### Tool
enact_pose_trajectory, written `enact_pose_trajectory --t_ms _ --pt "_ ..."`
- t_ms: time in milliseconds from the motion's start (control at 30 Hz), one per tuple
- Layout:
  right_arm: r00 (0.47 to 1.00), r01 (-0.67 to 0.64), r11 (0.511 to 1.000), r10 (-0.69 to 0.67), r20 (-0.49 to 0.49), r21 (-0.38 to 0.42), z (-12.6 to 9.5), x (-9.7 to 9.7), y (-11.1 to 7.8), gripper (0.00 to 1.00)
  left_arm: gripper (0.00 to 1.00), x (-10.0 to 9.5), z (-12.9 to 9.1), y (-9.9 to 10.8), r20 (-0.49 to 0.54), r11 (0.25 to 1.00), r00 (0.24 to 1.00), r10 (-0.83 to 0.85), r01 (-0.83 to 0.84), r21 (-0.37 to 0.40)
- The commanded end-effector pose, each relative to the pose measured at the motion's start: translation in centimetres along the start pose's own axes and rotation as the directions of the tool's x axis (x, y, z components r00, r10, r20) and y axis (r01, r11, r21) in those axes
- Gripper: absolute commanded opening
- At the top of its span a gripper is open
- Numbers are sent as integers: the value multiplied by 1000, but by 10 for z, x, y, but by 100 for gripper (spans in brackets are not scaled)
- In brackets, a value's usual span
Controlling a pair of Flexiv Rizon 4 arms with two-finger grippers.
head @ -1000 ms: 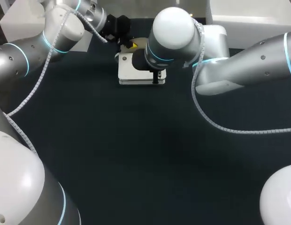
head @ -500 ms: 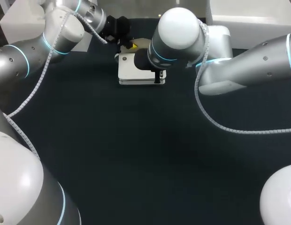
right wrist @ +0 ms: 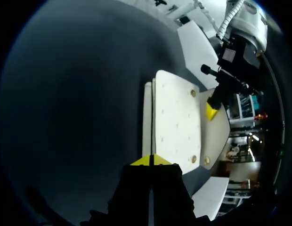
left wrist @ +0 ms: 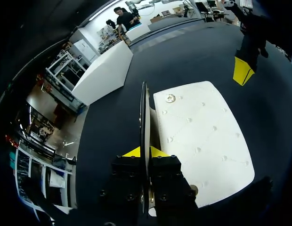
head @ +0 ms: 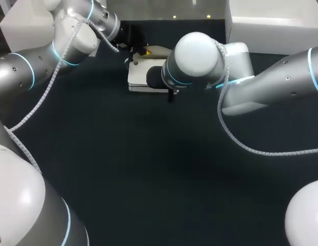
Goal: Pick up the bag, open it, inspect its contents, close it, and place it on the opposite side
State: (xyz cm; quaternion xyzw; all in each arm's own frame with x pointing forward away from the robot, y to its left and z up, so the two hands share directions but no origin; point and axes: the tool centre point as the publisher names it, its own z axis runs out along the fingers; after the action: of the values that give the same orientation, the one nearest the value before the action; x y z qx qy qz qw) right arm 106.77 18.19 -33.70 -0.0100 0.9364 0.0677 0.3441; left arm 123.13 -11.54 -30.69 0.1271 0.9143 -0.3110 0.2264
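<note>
bag (head: 137, 78) in about the same place as before, left fingers tight on its raised flap, right fingers shut at its edge

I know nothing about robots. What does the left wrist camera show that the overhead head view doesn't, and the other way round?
Only the left wrist view: how the left gripper's yellow tips are shut on the white bag's raised flap, plus the bag's quilted face and a gold stud. Only the head view: the long bodies of the left arm and right arm, the right one covering part of the bag. Both: the bag lying on the dark table.
</note>
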Motion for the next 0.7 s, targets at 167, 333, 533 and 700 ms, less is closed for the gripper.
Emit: enact_pose_trajectory --t_ms 167,333,533,700 --pt "999 14 1000 -14 37 6 10 5 -2 31 0 6 8 3 -20 1000 1000 -3 4 15" --pt "999 6 1000 -6 38 10 17 4 -5 42 0 11 9 2 -40 1000 999 6 -5 20" --pt "999 4 1000 -4 40 24 23 3 -10 45 0 13 10 2 -52 1000 998 18 -17 21" --pt "999 -17 999 15 46 42 27 0 -15 42 0 15 10 0 -65 999 998 26 -24 28"
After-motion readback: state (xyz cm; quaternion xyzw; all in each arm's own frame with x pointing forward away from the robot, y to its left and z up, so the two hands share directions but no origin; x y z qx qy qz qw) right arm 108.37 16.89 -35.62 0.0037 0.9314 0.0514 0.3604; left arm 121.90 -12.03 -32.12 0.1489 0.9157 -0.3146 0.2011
